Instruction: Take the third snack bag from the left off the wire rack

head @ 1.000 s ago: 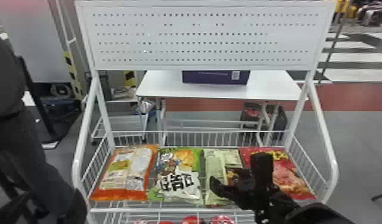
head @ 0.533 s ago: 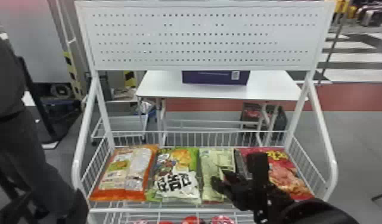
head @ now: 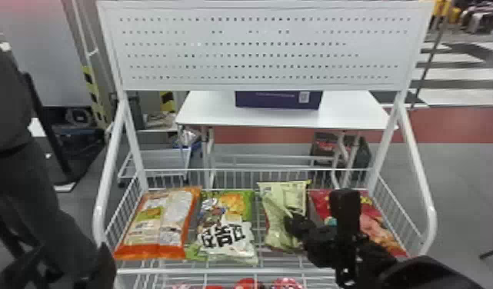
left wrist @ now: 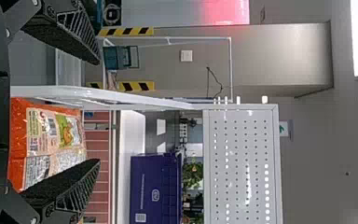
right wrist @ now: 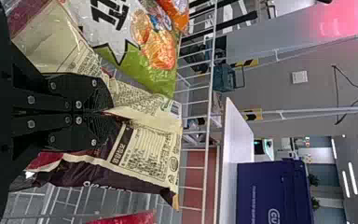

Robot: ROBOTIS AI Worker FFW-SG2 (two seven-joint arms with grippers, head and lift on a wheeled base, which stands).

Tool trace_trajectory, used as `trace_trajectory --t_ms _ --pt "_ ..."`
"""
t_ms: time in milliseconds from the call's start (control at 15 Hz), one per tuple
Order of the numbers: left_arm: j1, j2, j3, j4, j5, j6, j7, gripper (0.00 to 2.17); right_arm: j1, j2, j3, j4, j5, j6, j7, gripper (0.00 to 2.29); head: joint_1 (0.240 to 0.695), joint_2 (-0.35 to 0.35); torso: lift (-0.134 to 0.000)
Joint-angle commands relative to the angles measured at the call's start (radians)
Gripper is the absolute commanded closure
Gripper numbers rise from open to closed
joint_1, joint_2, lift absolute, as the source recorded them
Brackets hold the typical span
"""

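Your right black pincer (right wrist: 106, 112) is clamped tight on the crumpled pale-green plastic snack bag (head: 282, 215), third from left in the white wire rack (head: 257, 46), beside the red bag (head: 376, 226). Your left pincer (left wrist: 95, 109) is spread wide, holding nothing.

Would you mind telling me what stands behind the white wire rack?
A white table with a dark blue box on it stands behind the white wire rack; the rack's perforated white back panel hides whatever is higher up.

Crumpled pale-green snack bag (head: 282, 219) hangs tilted from your right pincer.
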Motion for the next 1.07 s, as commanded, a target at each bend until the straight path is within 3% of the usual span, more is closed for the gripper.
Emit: trace_trajectory --t_ms 0,267,467,800,1000 --pt "0.002 0.005 -0.001 -0.007 0.000 0.000 0.000 0.15 0.039 -0.017 -0.016 -0.109 0.001 0.029 -0.022 2.24 0.499 0.000 0.000" --pt "0.011 0.003 -0.004 -0.023 0.000 -0.003 0.000 0.15 0.136 -0.074 -0.089 -0.293 -0.037 0.032 -0.045 2.25 0.499 0.000 0.000" --pt "0.015 0.003 -0.004 -0.032 0.000 -0.003 0.000 0.15 0.298 -0.118 -0.194 -0.446 -0.057 -0.001 -0.047 2.25 0.499 0.000 0.000" --pt "0.012 0.003 -0.003 -0.032 -0.002 -0.003 0.002 0.15 0.673 -0.187 -0.427 -0.584 -0.152 -0.287 -0.039 2.25 0.499 0.000 0.000" --pt "0.008 0.005 -0.004 -0.030 0.000 0.000 0.000 0.15 0.800 -0.192 -0.493 -0.614 -0.178 -0.394 -0.024 2.24 0.499 0.000 0.000"
